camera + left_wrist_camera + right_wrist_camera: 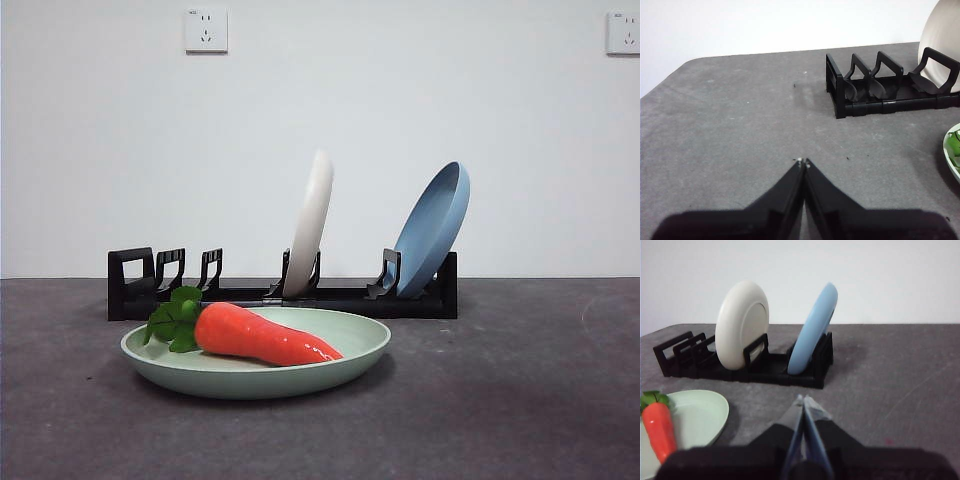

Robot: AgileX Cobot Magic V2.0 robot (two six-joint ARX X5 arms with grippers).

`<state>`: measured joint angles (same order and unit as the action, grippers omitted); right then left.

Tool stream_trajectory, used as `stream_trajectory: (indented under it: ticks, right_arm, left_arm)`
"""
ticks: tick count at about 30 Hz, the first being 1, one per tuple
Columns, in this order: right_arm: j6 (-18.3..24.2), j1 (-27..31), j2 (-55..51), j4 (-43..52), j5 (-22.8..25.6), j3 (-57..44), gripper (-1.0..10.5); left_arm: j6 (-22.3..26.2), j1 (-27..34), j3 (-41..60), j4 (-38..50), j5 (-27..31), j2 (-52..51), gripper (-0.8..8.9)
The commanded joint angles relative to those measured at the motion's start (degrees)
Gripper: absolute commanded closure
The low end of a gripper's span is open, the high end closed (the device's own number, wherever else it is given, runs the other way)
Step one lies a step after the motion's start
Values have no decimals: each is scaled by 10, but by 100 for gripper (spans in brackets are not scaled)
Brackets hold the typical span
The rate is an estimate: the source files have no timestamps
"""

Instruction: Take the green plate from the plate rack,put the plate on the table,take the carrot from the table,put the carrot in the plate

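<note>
The green plate [345, 345] lies flat on the table [520, 400] in front of the plate rack [340, 297]. Inside it rests the carrot [262, 337], leaves toward the rack's looped end. In the right wrist view the green plate [697, 417] and carrot [660, 430] show at the edge, with the plate rack [765, 371] beyond. My right gripper [803, 399] is shut and empty, back from the plate. My left gripper [803, 161] is shut too, over bare table, apart from the plate rack [875, 95] and the green plate's rim [951, 155]. Neither gripper shows in the front view.
A cream-white plate [310, 225] stands upright in the middle of the rack, and a blue plate [435, 228] leans in its end slot. Wall sockets [206, 30] sit high on the white wall behind. The table's curved corner [670, 75] lies off my left gripper's side.
</note>
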<state>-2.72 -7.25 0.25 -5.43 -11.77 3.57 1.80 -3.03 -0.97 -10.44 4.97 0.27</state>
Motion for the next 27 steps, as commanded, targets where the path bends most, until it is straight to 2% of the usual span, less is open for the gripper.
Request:
stream_trajectory:
  ticks: [1,11,14,27]
  right_arm:
    - [-15,0,-2,2,2,-15,946]
    - [-17,0,-2,-41,2,-32,945]
    - [-40,0,-2,-41,1,-32,945]
    - [-39,0,1,-41,2,-32,945]
  left_arm:
    - [-5,2,7,3,-2,-1,817]
    - [-5,2,7,2,-2,-1,817]
    - [-5,2,7,2,-2,-1,817]
    - [-5,2,7,2,-2,-1,817]
